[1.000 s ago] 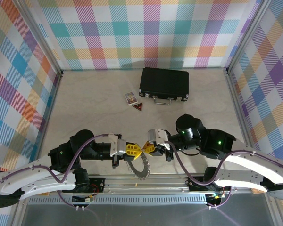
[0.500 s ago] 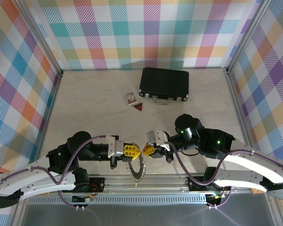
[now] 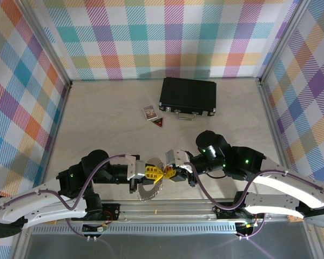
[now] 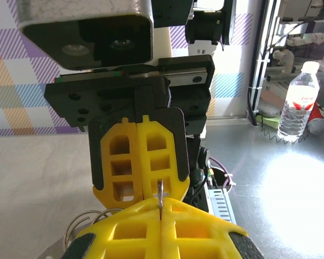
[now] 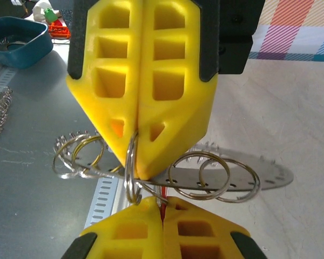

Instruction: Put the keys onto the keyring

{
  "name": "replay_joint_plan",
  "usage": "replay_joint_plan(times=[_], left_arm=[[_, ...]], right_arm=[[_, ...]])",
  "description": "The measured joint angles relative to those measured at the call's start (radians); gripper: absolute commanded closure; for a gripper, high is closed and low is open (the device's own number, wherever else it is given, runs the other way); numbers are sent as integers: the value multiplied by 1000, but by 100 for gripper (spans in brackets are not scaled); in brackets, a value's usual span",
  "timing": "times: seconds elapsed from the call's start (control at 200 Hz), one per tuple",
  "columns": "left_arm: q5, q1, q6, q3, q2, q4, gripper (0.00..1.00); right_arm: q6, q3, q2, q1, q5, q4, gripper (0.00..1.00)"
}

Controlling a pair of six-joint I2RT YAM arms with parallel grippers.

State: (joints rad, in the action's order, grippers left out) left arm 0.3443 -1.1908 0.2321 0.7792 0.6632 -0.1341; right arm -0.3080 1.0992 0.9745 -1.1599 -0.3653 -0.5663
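I judge the threading to be under way but not finished. Both claws meet tip to tip at the near edge of the desk (image 3: 97, 124). The left claw (image 3: 157, 174) is clamped shut on one small split ring of the keyring (image 3: 147, 190), which hangs just below the two claws. The right claw (image 3: 167, 174) is also closed. A thin red sliver is pinched between its fingers, and I take that to be the key (image 5: 163, 209), pressed right up against that split ring. I cannot see the key seated on the ring, so working it along the coil is what is left, as far as I can tell. From above I get the layout: the black case (image 3: 188, 96) sits far back, with a small card (image 3: 149, 111) and a dark red tag (image 3: 159, 123) near it, all well apart from the claws. The pinch itself is too small to read from there. The right wrist camera gives me the toothed plate, its holes, the loose rings hanging from it, and the red sliver. The left wrist camera shows the gripped ring edge-on between the two closed claws, but I can make out no red there.
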Motion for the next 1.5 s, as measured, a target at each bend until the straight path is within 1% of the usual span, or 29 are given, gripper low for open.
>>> replay_joint_plan(times=[0.16,0.275,0.56,0.675,0.99,1.23,1.345,1.5], left_arm=[[11,0,0,0,2,5,100],[14,0,0,0,2,12,100],[23,0,0,1,-5,34,100],[22,0,-1,1,-22,45,100],[23,0,-5,1,-36,61,100],[22,0,-5,1,-37,60,100],[18,0,-5,-5,-40,66,100],[13,0,-5,-17,-43,82,100]], right_arm=[[0,0,-2,0,-9,0,95],[0,0,-13,0,-11,0,91],[10,-33,-93,0,-14,55,64],[8,-56,-117,0,-15,70,59],[15,-88,-116,0,-16,111,55],[42,-109,-97,0,-51,164,49],[58,-122,-93,0,-66,190,49],[69,-131,-85,0,-66,221,54]])
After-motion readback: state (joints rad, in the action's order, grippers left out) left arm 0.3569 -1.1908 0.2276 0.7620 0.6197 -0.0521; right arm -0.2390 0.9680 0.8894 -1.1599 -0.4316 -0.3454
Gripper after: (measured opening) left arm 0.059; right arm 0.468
